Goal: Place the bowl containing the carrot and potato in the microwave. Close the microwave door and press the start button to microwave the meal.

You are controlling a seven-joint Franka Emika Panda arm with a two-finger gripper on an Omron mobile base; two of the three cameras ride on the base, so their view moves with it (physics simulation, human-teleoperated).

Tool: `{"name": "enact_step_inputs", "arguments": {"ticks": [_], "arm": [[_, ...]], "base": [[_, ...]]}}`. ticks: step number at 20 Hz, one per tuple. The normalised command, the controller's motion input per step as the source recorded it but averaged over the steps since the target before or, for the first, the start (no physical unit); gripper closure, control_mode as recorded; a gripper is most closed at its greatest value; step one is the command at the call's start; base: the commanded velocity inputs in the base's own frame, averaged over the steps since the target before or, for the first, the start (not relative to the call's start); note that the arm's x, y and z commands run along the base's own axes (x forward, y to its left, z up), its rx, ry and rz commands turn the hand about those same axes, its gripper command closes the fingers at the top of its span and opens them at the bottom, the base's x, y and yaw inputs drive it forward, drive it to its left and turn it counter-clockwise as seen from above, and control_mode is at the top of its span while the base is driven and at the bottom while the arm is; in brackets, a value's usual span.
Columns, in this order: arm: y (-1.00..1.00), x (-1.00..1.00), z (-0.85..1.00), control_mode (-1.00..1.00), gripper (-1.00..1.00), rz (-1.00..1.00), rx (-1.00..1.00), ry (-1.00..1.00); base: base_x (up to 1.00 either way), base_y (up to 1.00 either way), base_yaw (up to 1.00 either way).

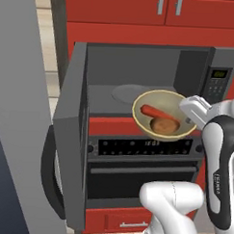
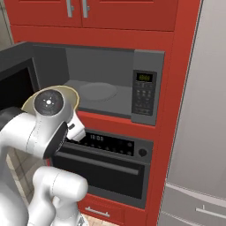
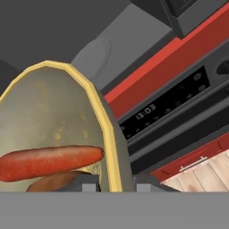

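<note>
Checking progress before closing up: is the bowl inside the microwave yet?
Not yet. The bowl, with carrot and potato, hangs in front of the open microwave, gripper on its rim.

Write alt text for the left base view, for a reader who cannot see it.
The gripper holds the bowl by its right rim, tilted, with the carrot and potato inside, in front of the microwave. The microwave door stands open at left.

Oven (image 1: 143, 175) below; red cabinets (image 2: 119, 13) above; grey fridge (image 2: 198, 132) right.

The oven display (image 3: 145, 112) reads 13:03.
</note>
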Motion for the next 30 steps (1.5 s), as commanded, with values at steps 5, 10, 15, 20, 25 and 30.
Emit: {"name": "enact_step_inputs", "arguments": {"ticks": [5, 10, 15, 20, 25, 30], "arm": [[0.00, 0.46, 0.00, -1.00, 1.00, -0.06, 0.01, 0.00], [-0.01, 0.51, 0.00, -1.00, 1.00, -0.08, 0.00, 0.00], [0.00, 0.44, 0.00, -1.00, 1.00, -0.06, 0.00, 0.00], [0.00, 0.37, 0.00, -1.00, 1.00, -0.08, 0.03, 0.00], [0.00, 0.39, 0.00, -1.00, 1.00, -0.11, 0.14, 0.00], [0.00, 0.34, 0.00, -1.00, 1.00, -0.08, 0.13, 0.00]], "base": [[0.00, 0.00, 0.00], [0.00, 0.00, 0.00], [0.00, 0.00, 0.00], [0.00, 0.00, 0.00], [0.00, 0.00, 0.00], [0.00, 0.00, 0.00]]}}
